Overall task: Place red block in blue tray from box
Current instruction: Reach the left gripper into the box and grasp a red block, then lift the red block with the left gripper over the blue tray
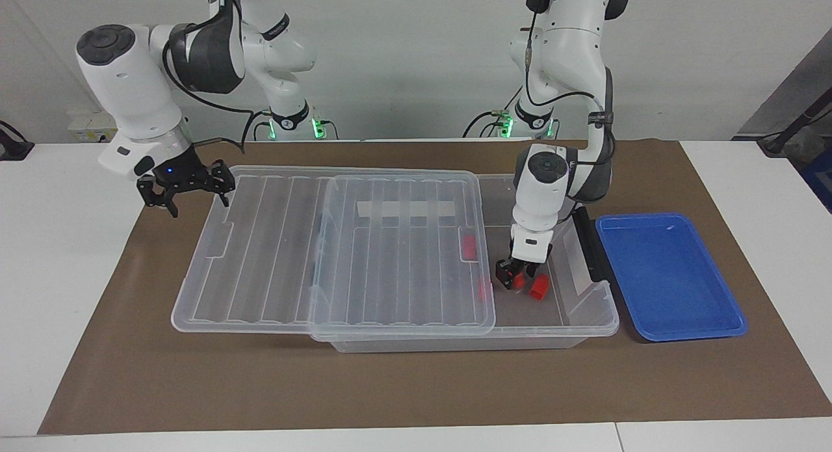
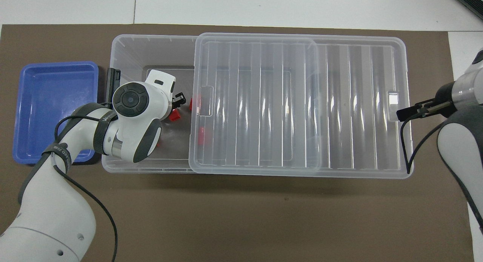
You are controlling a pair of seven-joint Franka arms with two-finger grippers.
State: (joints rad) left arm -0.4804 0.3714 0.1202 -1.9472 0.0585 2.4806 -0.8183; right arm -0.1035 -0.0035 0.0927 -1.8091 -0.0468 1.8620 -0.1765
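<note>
The clear box (image 1: pixel 585 309) lies across the brown mat. Its ribbed lid (image 1: pixel 390 257) is slid toward the right arm's end, so the end next to the blue tray (image 1: pixel 669 276) is uncovered. My left gripper (image 1: pixel 517 276) is down inside that uncovered end, right at a red block (image 1: pixel 518 282). A second red block (image 1: pixel 539 287) lies beside it on the box floor. Two more (image 1: pixel 469 246) (image 1: pixel 482 288) show through the lid. In the overhead view my left gripper (image 2: pixel 178 103) is partly hidden by its wrist, with a red block (image 2: pixel 173 116) beside it. My right gripper (image 1: pixel 200 205) moves open over the lid's end.
The blue tray (image 2: pixel 53 111) lies on the mat beside the box's black latch (image 1: pixel 590 244), at the left arm's end, and holds nothing. The lid (image 2: pixel 298 103) overhangs the box toward the right arm's end. The brown mat (image 1: pixel 390 387) covers part of the table.
</note>
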